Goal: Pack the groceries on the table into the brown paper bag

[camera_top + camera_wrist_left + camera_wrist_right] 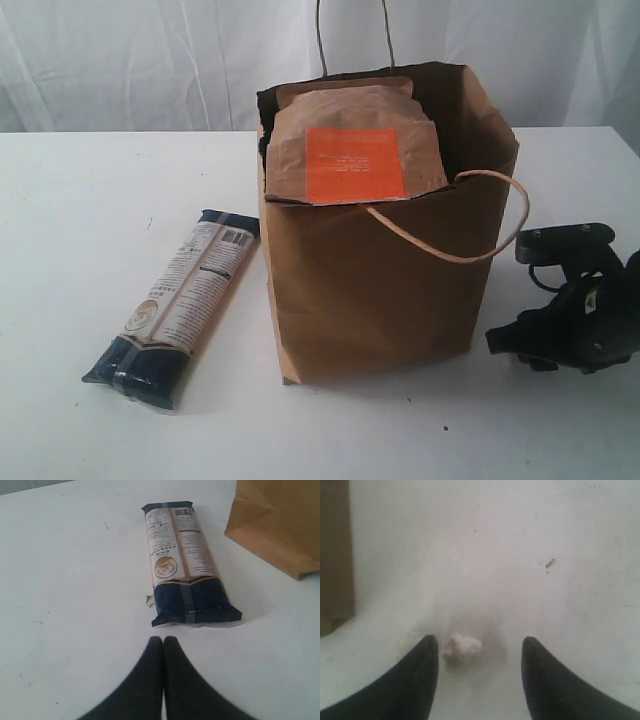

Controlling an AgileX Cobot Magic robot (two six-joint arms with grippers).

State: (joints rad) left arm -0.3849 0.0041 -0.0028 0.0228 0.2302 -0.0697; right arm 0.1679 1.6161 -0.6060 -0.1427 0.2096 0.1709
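The white table (80,200) carries the brown paper bag (370,300), upright at centre, with the brown orange-labelled pouch (350,150) standing out of its mouth. The only grocery seen outside it is the long pasta packet (180,305), lying flat at the bag's nine o'clock, near it but not touching. I judge it light, stiff along its length, brittle if bent, and wrapped in slick, crinkly film. The best hold is across its narrow width near the middle, not on the flimsy sealed ends. The left gripper (163,642) has its fingers pressed together on nothing, just short of the packet's dark end. The right gripper (480,641), at the bag's four o'clock, stands spread and empty over bare table, with a small whitish lump (462,647), perhaps a crumb, between its fingers
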